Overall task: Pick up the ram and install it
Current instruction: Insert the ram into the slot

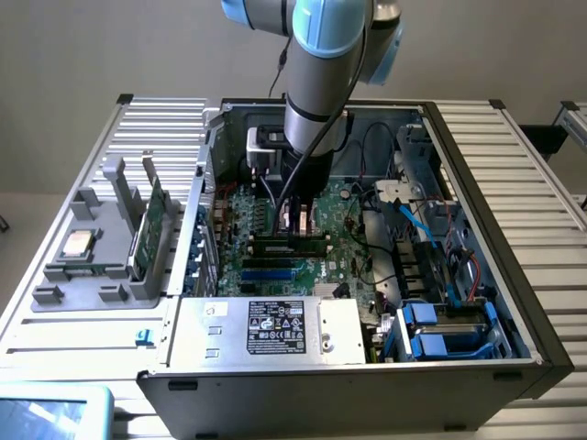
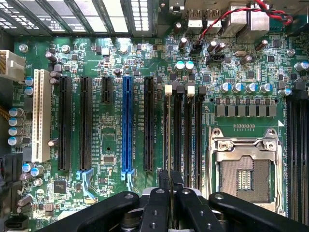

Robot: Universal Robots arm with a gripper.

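The ram [image 1: 289, 244], a long, thin green circuit-board stick with dark chips, lies along the black plastic memory slots [image 2: 188, 140] at the centre of the exterior view. The matte black gripper [image 2: 170, 178] sits at its top edge with its fingers pressed together. Whether they pinch it cannot be told.

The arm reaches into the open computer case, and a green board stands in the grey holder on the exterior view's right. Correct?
No. The exterior view shows the grey holder and its standing green board on that view's left. The arm does reach into the computer case.
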